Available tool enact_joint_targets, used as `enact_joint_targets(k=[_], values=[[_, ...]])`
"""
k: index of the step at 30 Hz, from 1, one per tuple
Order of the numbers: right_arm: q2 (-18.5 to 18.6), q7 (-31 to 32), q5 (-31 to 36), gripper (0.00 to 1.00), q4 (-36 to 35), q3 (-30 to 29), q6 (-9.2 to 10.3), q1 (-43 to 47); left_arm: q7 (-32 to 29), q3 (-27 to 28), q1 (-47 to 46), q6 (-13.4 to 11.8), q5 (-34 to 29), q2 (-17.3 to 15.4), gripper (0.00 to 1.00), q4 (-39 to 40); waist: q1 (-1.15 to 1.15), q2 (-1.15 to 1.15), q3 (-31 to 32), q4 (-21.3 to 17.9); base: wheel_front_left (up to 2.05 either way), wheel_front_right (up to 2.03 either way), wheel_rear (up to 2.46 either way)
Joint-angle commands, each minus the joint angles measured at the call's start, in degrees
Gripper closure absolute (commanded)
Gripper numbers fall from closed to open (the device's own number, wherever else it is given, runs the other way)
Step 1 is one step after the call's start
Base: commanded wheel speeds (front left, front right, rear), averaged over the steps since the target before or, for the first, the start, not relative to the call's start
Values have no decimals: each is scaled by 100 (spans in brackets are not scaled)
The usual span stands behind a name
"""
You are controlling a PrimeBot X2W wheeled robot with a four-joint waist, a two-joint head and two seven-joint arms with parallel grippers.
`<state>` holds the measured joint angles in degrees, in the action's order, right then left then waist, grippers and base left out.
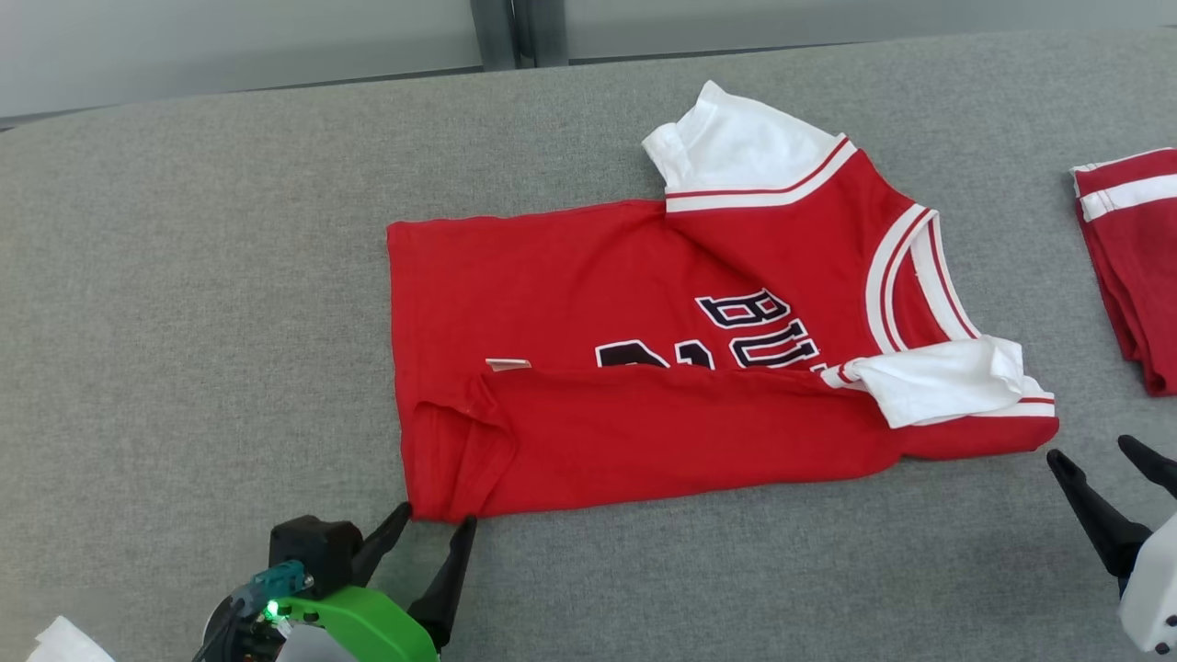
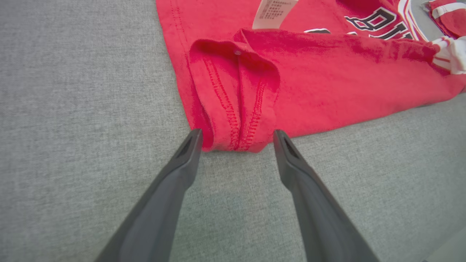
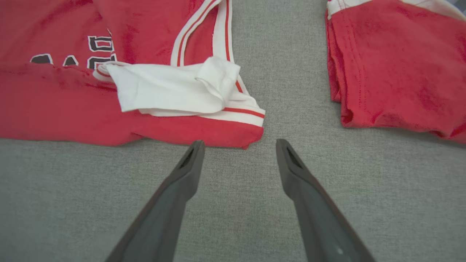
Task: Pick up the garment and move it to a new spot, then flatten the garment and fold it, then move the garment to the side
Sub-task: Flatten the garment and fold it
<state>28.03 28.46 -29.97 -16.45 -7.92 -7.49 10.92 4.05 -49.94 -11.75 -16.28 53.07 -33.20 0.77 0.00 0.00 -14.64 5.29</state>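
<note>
**Both grippers wait at the jersey's near edge, one fold in**

Your left gripper (image 1: 438,515), at the lower left of the head view, has its fingers spread to either side of the hem corner of the red garment (image 1: 644,423) and is not closed on it. Your right gripper (image 1: 1090,448), at the lower right, is likewise spread and empty, just short of the shoulder corner. The garment lies mid-frame on the grey surface (image 1: 184,276), its near long edge turned over the lettering and a white sleeve (image 1: 938,382) on top. Moving and flattening look done and folding is partway. Further folds and the shift aside are left. A second red garment (image 1: 1131,267) lies at the right edge.
</note>
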Motion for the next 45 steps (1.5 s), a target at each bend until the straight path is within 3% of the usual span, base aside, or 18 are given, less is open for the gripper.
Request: enact_joint_targets(k=[1, 13, 22, 23, 25, 26, 27, 28, 35, 45], values=[[3, -51, 95, 0, 131, 25, 1, -69, -31, -27, -76, 55, -52, 42, 0, -43, 0, 0, -174, -3, 0, 0, 0], [146, -193, 205, 0, 1226, 555, 0, -975, -133, -219, -665, 388, -220, 378, 0, -593, 0, 0, -565, 158, 0, 0, 0], [216, -209, 51, 0, 1528, 960, 0, -1235, -190, -365, -841, 324, -445, 411, 0, -635, 0, 0, -512, 188, 0, 0, 0], [226, -200, 36, 0, 1550, 997, -1, -1248, -227, -405, -859, 335, -488, 388, 47, -680, 0, 0, -521, 190, 0, 0, 0], [254, -216, 7, 0, 1593, 1064, -1, -1279, -239, -433, -876, 328, -522, 382, 100, -765, 0, 0, -538, 192, 0, 0, 0], [261, -233, -8, 33, 1605, 1108, -1, -1307, -207, -412, -867, 336, -491, 394, 100, -787, 0, 0, -548, 192, 0, 0, 0], [290, -257, -35, 78, 1612, 1175, -2, -1357, -186, -388, -865, 336, -470, 390, 100, -818, 0, 0, -559, 193, 0, 0, 0], [316, -280, -57, 100, 1642, 1215, -1, -1405, -162, -380, -857, 354, -457, 376, 100, -844, 0, 0, -565, 196, 0, 0, 0], [730, -238, -451, 100, 1683, 1388, 3, -1437, 78, -147, -494, 442, -78, 254, 100, -738, 0, 0, -336, 323, 0, 0, 0], [1451, 528, -1299, 100, 932, 451, 7, 108, 237, -121, 677, 602, 647, -3, 100, 51, 0, 0, 234, 736, 0, 0, 0]])
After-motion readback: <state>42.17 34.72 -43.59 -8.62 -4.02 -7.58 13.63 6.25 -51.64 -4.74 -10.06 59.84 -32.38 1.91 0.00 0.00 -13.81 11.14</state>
